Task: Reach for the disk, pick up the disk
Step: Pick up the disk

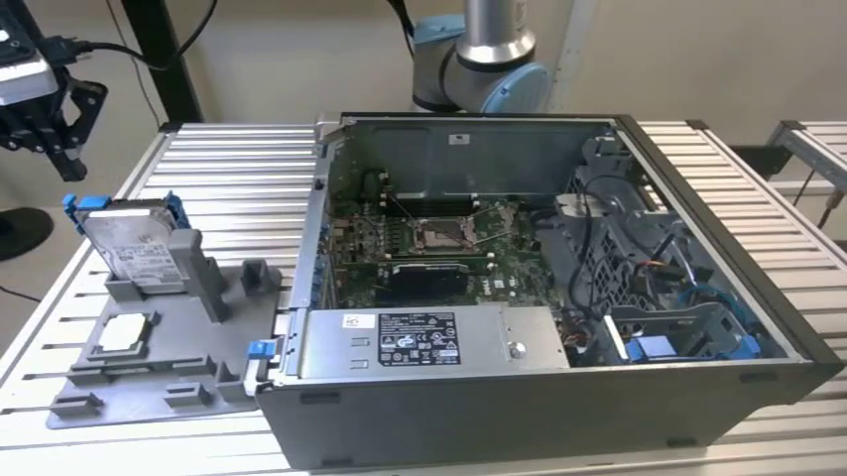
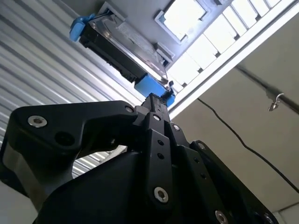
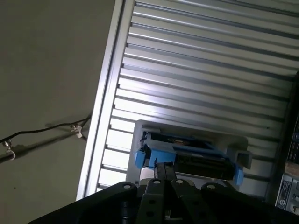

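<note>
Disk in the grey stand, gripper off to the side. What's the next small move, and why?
Probably ease the gripper down and toward the exterior view's right, onto the disk's top edge. The gripper hangs above and to the exterior view's left of the disk, clearly apart from it, while the disk stands on edge in the grey stand, its blue bracket uppermost.

The arm's (image 1: 483,55) grey column and pale blue joint stand at the back of the exterior view, while the black gripper (image 1: 63,159) hangs at that view's far left, pointing downward. In both wrist views its fingers (image 3: 163,170) meet at a narrow tip (nothing is clamped between them), with the black linkages spreading to either side.
</note>
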`<act>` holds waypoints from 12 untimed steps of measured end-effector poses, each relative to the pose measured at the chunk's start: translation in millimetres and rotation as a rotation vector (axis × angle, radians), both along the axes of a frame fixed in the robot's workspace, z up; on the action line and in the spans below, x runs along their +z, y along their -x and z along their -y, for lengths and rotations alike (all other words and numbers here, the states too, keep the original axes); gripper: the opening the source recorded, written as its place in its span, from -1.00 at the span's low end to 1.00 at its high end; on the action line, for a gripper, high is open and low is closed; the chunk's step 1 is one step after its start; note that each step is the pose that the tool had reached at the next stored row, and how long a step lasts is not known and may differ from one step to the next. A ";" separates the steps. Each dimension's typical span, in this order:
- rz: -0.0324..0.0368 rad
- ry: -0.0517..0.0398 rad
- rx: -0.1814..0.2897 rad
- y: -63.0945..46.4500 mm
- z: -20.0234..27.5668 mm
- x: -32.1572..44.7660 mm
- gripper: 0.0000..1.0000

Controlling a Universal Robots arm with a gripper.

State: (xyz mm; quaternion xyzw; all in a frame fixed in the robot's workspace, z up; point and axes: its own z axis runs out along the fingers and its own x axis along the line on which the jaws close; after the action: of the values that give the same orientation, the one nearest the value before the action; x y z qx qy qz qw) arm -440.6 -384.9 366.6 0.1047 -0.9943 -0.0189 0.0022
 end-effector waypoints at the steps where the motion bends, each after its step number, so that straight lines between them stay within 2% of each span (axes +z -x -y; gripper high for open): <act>1: 0.0000 0.0000 0.013 0.0 0.0 0.0 -1.00; 12: 0.0000 0.0001 0.159 0.0 0.0 0.0 -1.00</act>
State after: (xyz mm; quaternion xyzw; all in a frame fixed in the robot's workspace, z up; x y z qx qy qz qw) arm -440.6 -384.9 366.6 0.1835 -0.9828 -0.0186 0.0038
